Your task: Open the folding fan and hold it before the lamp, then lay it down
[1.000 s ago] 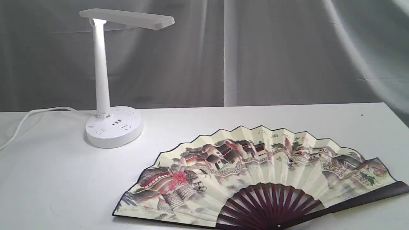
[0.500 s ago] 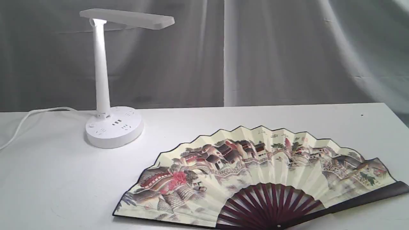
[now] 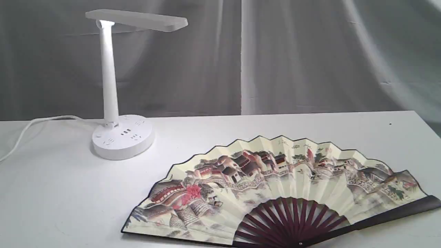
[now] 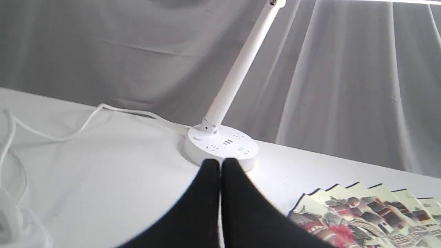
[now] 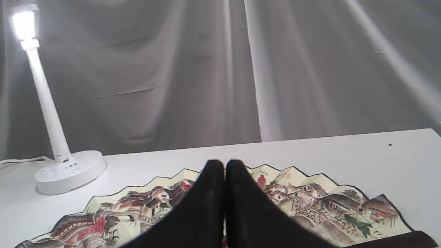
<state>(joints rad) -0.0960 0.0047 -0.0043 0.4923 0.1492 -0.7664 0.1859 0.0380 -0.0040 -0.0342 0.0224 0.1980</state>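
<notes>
Lying spread open on the worktop (image 3: pixel 51 193), the folding fan (image 3: pixel 275 179) is appearing nearly whole in the exterior view alone. The right wrist view is placing the fan below and ahead of the right jaws, pressed shut on nothing. The left wrist view is catching one painted corner, off to the side of the left jaws, also shut and empty, the lamp (image 3: pixel 109 75) standing beyond their tips. The fan is showing cream pleats, a painted village landscape, black edging, dark maroon ribs.
</notes>
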